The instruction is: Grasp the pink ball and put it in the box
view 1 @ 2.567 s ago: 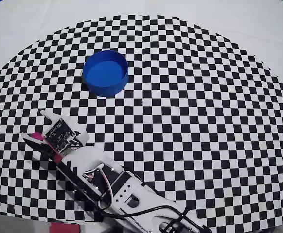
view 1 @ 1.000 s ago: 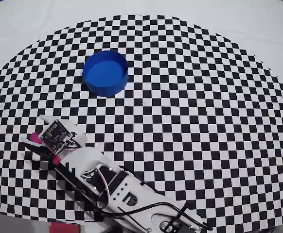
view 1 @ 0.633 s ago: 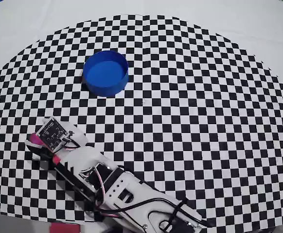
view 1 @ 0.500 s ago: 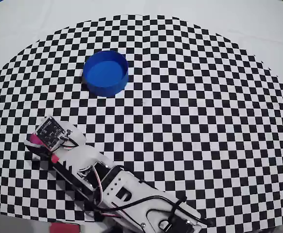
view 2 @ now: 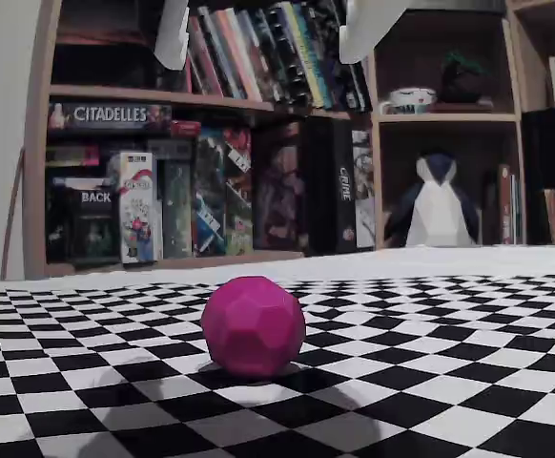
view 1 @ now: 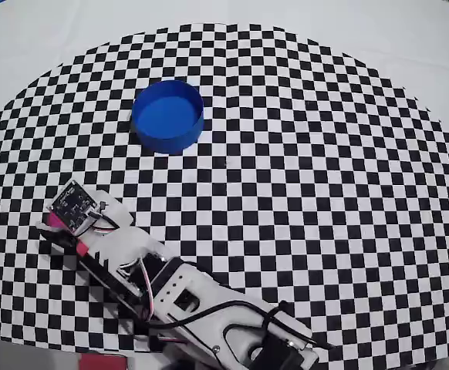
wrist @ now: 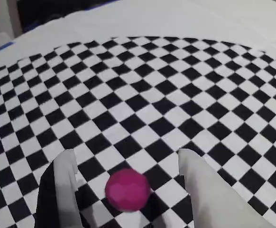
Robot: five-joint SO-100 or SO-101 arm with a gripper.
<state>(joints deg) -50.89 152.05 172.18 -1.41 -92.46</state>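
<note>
The pink ball [view 2: 254,325] sits closest to the low camera in the fixed view, resting on the checkered bench [view 2: 468,382]; it has many small flat faces, so I think it will not roll far, but a bump could still push it away. In the wrist view the ball [wrist: 127,190] lies between the two white fingers [wrist: 64,190] of the jaws [wrist: 127,159]; the jaws stand wide apart and hold nothing, with a gap on each side of the ball. In the fixed view the finger tips [view 2: 173,33] hang high above the ball, well clear of it; so the step now looks like going down and then closing. To do it well, the arm should drop straight down so the ball stays in the middle; the jaws should close slowly and evenly, so no finger knocks the ball first. In the overhead view the arm [view 1: 209,308] covers most of the ball, so only a bit of it can be seen there; the box [view 1: 167,116], a round blue tub, sits well away from the arm, further up the checkered cloth, and it looks empty. Nothing lies between the arm and the box; the way looks open. Behind the bench is a shelf of books and games [view 2: 211,191] and a toy penguin [view 2: 440,205]; they are far back and should not get in the way.
</note>
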